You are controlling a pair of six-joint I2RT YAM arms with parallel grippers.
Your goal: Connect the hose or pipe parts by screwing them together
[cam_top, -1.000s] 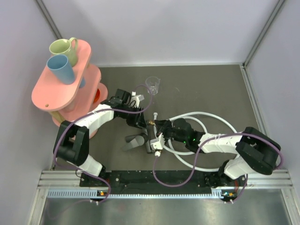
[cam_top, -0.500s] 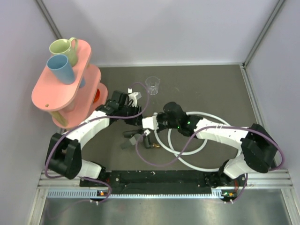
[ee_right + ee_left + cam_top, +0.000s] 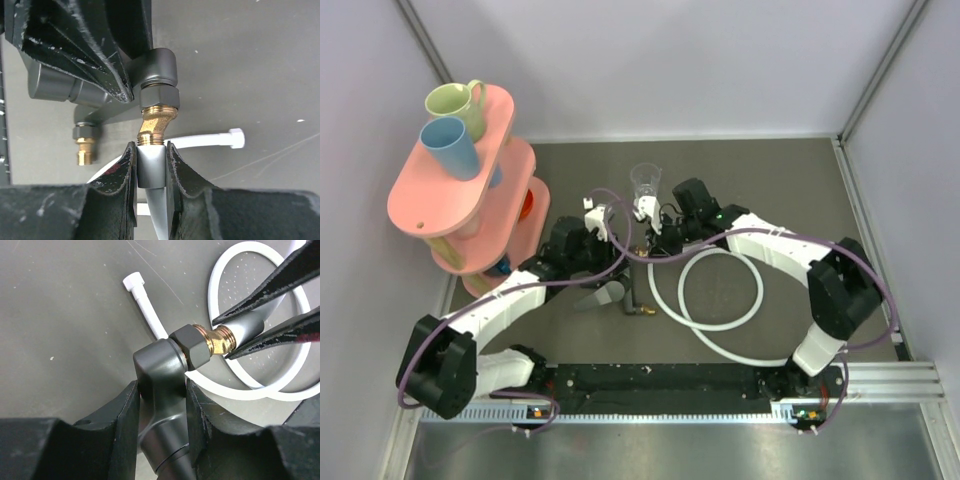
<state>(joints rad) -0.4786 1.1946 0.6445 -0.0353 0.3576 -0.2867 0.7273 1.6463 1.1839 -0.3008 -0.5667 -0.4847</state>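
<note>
The right end effector (image 3: pixel 150 155) is closed narrowly on the hose's metal end connector (image 3: pixel 150 172), a smooth grey sleeve whose mouth touches the brass threaded tip (image 3: pixel 152 127) of the black T-shaped fitting (image 3: pixel 150 70). Whether any thread has caught cannot be told. The left end effector (image 3: pixel 162 395) clamps the fitting's rounded, matte dark body well above the surface (image 3: pixel 60 315), with the hex collar and brass tip sticking out beyond its fingers.

The main risk is probably cross-threading. In the right wrist view the brass piece looks slightly canted against the sleeve, so turning now could jam the fine threads. Both gripped parts are smooth, hard metal. The sleeve could spin inside the pads instead of turning, or the round fitting body could rotate in the left grip and cancel the twist.

The white flexible hose (image 3: pixel 235 390) trails away from the sleeve in springy loops. Winding it may build torsion that drags the connector off axis or backs it out. The fitting's second brass tip (image 3: pixel 85 150) hangs free to one side. The hose's other end, a small white ribbed connector (image 3: pixel 133 281), lies loose on the scuffed, dark grey surface. A clear plastic cup (image 3: pixel 645 181) stands near the right wrist, and a wide wrist roll could knock it over.
</note>
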